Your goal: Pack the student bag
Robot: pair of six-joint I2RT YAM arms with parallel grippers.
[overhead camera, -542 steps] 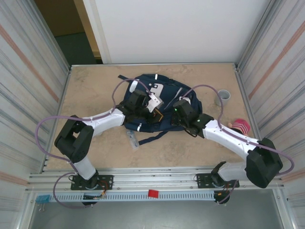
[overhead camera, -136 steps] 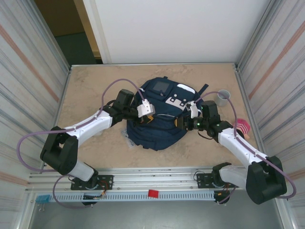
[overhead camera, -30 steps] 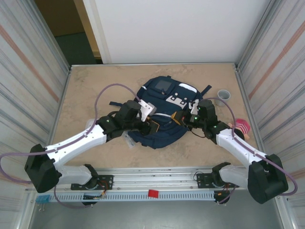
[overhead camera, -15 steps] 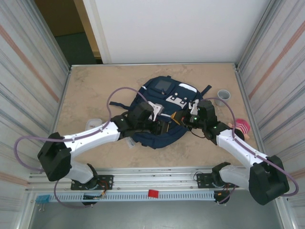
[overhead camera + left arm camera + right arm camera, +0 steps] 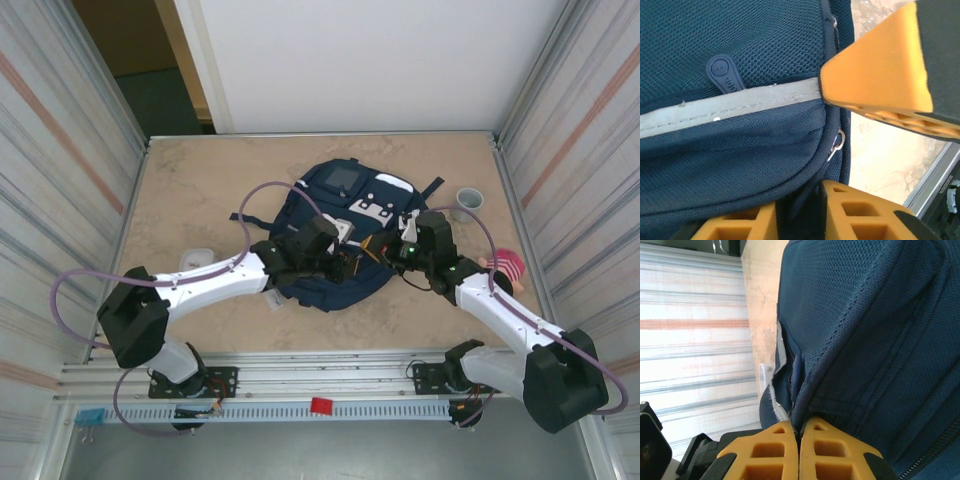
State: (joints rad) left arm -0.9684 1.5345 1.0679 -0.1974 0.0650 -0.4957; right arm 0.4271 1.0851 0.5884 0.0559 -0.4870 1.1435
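The navy student bag [image 5: 340,215] lies flat in the middle of the table, grey window toward the far side. My left gripper [image 5: 350,263] is at the bag's near right edge. In the left wrist view it [image 5: 800,202] is open around a dark zipper pull strap [image 5: 805,197] that hangs from a metal slider ring [image 5: 838,140], below a grey reflective stripe [image 5: 730,107]. My right gripper [image 5: 372,247] sits just beside it, and in the right wrist view it [image 5: 799,426] is shut on a seam fold of the bag's fabric [image 5: 865,340].
A grey cup [image 5: 469,203] stands at the far right and a pink striped item [image 5: 508,265] lies near the right wall. A small white object [image 5: 197,258] rests on the left. Metal walls close in both sides.
My left arm has swung right across the bag's near edge to beside the right gripper, and its jaws are open around the zipper pull. The right arm has held still.
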